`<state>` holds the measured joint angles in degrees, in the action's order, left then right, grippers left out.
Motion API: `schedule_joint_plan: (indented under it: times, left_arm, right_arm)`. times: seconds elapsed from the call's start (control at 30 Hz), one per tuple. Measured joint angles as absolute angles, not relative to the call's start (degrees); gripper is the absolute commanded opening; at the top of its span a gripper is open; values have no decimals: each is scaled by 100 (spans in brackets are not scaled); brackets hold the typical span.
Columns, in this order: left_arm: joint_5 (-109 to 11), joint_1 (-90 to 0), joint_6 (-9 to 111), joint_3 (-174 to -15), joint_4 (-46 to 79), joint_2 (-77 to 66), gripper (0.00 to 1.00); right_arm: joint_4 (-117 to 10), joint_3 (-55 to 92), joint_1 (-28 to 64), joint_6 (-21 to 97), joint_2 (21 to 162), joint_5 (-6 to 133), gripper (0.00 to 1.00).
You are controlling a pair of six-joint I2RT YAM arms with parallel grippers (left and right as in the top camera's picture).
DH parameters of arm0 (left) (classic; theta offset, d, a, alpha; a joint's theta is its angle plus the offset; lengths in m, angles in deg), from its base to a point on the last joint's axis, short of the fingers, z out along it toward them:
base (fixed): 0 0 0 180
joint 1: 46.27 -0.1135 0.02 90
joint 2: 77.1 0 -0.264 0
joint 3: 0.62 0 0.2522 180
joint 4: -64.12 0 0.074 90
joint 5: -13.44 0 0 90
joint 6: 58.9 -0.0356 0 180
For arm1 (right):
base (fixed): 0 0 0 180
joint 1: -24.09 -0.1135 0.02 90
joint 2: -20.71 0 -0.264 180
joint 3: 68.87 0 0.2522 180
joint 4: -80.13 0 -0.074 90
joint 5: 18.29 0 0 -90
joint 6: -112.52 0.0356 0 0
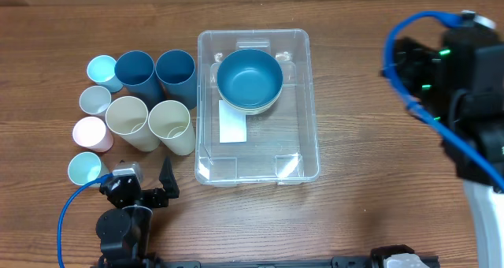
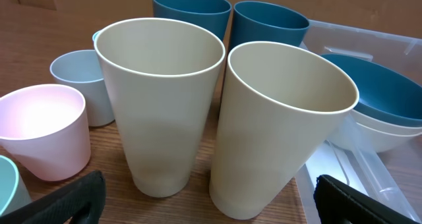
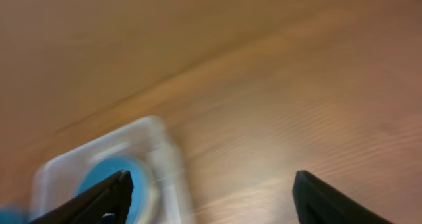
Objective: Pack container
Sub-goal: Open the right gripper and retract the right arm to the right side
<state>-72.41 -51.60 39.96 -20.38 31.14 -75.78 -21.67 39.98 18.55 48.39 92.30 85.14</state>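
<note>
Left gripper point(image 1: 147, 181) sits low near the front edge of the counter, toward the left corner, with its jaws spread wide and nothing between them. From the left wrist view the gripper point(image 2: 211, 207) faces the two tall cream cups point(image 2: 161, 105), which stand side by side just ahead of its black fingers point(image 2: 66, 199), and no contact shows. Behind them stand two tall dark blue cups point(image 1: 156, 73), and a column of small pastel cups point(image 1: 90, 132) runs along the left side. The container point(image 1: 309, 102) lies in the middle of the counter, a little toward the far edge, just right of the cups. A blue bowl point(image 1: 250, 77) sits in its far end, nested on a cream bowl point(image 2: 382, 133). Over at the right edge is the right arm point(image 1: 461, 79). Its wrist picture is blurred, but the right gripper point(image 3: 211, 197) is plainly wide open and empty above bare wood, with the container point(image 3: 155, 141) off to one side.
</note>
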Motion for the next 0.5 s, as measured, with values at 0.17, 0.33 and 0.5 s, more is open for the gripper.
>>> schedule_joint_plan:
  times: [0.17, 0.33, 0.5]
  left_arm:
    - [-7241, -5160, 3996, -2038, 3114, -7578, 100]
    - [-7228, -5160, 3996, -2038, 3114, -7578, 100]
    - [-6938, -5160, 4018, -2038, 3138, -7578, 100]
  right_arm:
    - [-1791, 3991, 3284, 5121, 9589, 8046, 100]
    - [-1749, 3991, 4036, 5215, 10122, 7758, 100]
    - [-1655, 3991, 4239, 5241, 10690, 7537, 100]
